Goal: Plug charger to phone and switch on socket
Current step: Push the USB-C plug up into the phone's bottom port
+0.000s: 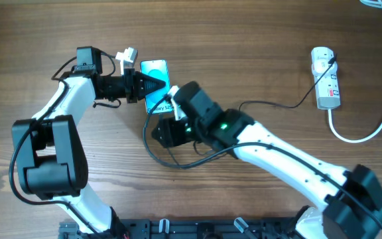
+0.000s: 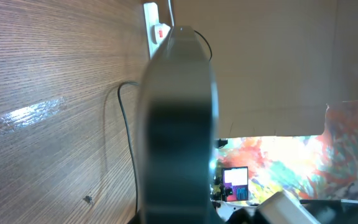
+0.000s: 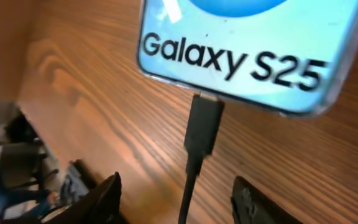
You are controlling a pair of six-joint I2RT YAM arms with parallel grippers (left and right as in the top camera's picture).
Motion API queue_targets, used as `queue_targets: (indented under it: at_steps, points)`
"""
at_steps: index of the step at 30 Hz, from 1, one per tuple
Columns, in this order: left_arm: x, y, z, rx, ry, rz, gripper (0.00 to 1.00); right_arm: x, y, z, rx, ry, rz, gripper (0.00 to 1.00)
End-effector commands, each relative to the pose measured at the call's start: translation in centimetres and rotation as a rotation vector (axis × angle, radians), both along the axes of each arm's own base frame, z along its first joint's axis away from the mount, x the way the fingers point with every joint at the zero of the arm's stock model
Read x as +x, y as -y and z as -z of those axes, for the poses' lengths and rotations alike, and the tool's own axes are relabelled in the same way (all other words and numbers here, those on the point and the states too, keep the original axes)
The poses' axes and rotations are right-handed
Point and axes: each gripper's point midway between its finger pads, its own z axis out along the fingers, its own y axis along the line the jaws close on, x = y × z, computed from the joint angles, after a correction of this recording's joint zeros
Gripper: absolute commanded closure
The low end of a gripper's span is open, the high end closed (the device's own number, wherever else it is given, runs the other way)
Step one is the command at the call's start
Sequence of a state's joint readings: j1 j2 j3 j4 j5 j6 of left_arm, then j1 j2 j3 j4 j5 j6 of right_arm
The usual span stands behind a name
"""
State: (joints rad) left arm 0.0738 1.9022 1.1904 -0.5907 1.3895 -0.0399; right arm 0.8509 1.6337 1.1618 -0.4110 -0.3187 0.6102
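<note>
The phone (image 1: pixel 154 68) with its teal-green screen is held above the table's upper middle. My left gripper (image 1: pixel 156 85) is shut on it from the left. In the left wrist view the phone (image 2: pixel 179 124) shows edge-on and blurred. In the right wrist view the phone's (image 3: pixel 247 50) white band reads "Galaxy S25", and the charger's black plug (image 3: pixel 202 124) sits in its bottom edge. My right gripper (image 3: pixel 178 180) is open, its fingers either side of the cable without touching it; overhead it (image 1: pixel 171 106) is just below the phone. The charger cable (image 1: pixel 270 105) runs to the white socket (image 1: pixel 325 76) at the far right.
The socket's thick white cord (image 1: pixel 370 133) curves off toward the right edge. The black cable loops on the wood below the right wrist (image 1: pixel 158 149). The socket also shows far off in the left wrist view (image 2: pixel 157 28).
</note>
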Motion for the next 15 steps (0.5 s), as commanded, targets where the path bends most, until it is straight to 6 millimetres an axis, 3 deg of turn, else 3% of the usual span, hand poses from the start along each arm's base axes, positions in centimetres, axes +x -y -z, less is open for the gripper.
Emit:
queue_targets:
  at_steps: [1,7,8,13,15]
  points:
    - [-0.3,0.2,-0.7,-0.047,0.004,0.014,0.96,1.4,-0.1,1.4,-0.046,0.023,0.066,0.59]
    - [-0.3,0.2,-0.7,-0.047,0.004,0.014,0.96,1.6,-0.3,1.4,-0.042,0.029,0.069,0.85]
    - [-0.3,0.2,-0.7,-0.047,0.004,0.014,0.96,1.8,-0.4,1.2,-0.030,0.030,0.079,0.96]
    - [-0.3,0.2,-0.7,-0.047,0.004,0.014,0.96,3.3,0.0,0.7,0.010,0.014,0.125,0.96]
    - [-0.3,0.2,-0.7,-0.047,0.004,0.014,0.96,4.8,-0.2,-0.6,0.082,0.029,0.133,0.96]
